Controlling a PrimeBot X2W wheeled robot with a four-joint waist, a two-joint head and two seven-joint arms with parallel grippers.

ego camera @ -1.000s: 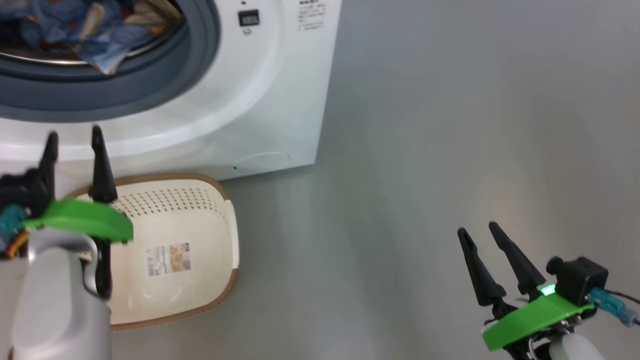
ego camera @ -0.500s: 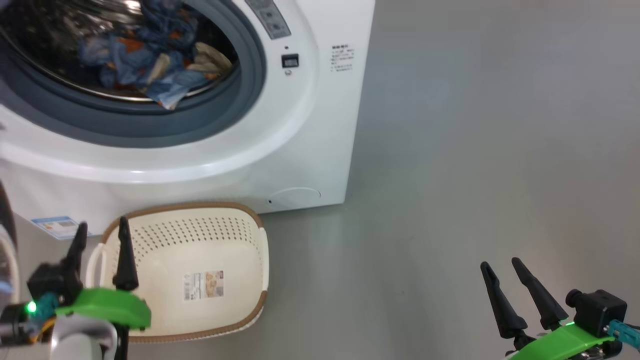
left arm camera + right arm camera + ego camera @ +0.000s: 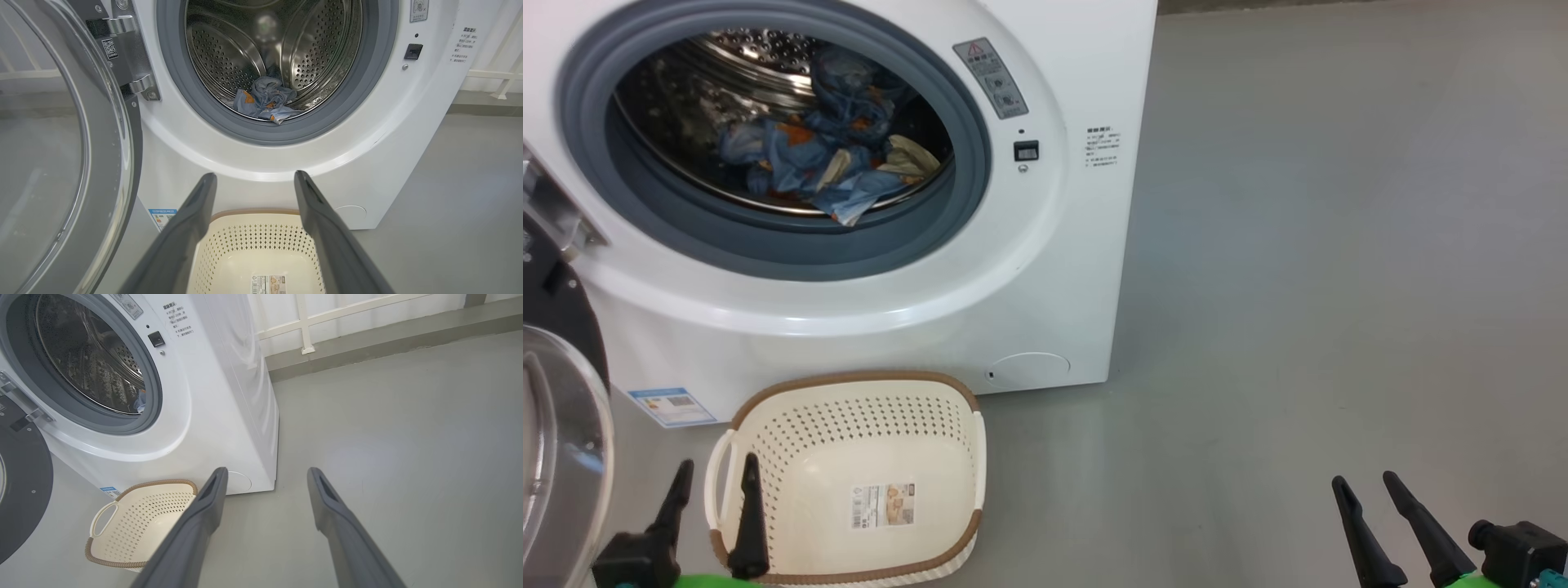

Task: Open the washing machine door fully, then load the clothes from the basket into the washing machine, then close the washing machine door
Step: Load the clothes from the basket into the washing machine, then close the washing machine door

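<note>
your left gripper pulled back, fingers apart, empty, like your right gripper. clothes are in the washing machine; basket empty. shut the door next.

1. Floor — smooth, grey, faintly glossy.
2. Wall: white, at the floor's far edge.
3. Rail — white bars with one upright post, against the wall.
4. Skirting: grey band along the wall's foot.

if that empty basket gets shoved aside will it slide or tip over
The basket is empty, thin perforated plastic, so probably very light. It sits flat on the smooth grey floor, so a low push would likely slide it; a push at the rim might tip it.
</note>
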